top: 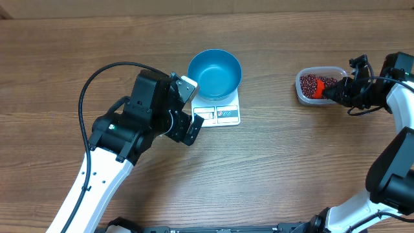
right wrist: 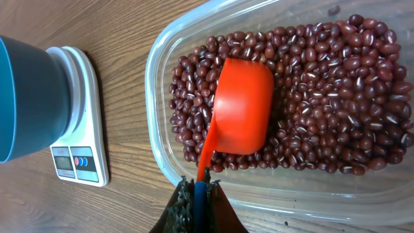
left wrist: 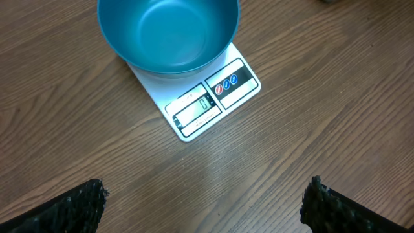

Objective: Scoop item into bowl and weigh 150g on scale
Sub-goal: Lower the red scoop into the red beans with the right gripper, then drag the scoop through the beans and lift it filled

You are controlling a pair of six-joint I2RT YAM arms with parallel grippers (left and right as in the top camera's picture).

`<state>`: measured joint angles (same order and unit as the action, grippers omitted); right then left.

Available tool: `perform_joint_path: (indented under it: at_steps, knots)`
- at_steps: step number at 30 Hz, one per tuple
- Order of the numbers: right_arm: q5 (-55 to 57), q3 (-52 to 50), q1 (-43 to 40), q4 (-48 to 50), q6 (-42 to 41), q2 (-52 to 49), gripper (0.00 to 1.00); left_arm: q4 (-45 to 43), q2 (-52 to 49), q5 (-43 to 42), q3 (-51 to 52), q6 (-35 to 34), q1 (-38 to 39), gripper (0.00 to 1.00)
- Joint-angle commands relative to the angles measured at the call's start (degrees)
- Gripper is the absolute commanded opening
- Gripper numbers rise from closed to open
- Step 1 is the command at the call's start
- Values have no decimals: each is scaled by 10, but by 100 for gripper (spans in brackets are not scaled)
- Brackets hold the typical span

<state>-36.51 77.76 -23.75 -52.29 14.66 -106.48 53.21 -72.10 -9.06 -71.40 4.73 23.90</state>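
My left arm comes up from the near left corner of the surface [top: 272,175], its white forearm slanting toward the middle and its black wrist bent to aim at the scale [top: 223,114]. The left end effector [top: 190,109] has its fingers [left wrist: 65,210] spread as wide as they go, with nothing between them but bare wood. In the left wrist view they stand short of the scale, not touching it.

The scale sits near the middle of the far edge, its display side toward the near edge, and the display shows a zero. The blue bowl [top: 215,73] stands on its platform, overhanging it, and I see nothing inside the bowl.

My right arm rises along the right edge, folds at the elbow and reaches back leftward, the wrist coming in low at a clear plastic tub [top: 301,90]. The tub lies near the far edge toward the right corner, well apart from the scale.

The beans [top: 309,81] are all in that tub, a loose red-brown layer covering its floor. The right end effector [top: 334,94] is pressed together on the thin handle of an orange scoop [top: 317,90]. The cup of the scoop rests on the beans near the tub's middle, the handle running up to my fingers. From the right wrist view I cannot tell whether the cup holds any beans.
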Motion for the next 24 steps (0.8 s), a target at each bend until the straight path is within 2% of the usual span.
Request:
perform_joint_path:
  at_steps: [1,24]
  knots:
    - [-5,-14,4,2,2,-5,4,1,1,-9,3,11,-3,100]
    - [-28,-51,-2,23,-18,-11,3,1,1,-9,3,11,-3,100]
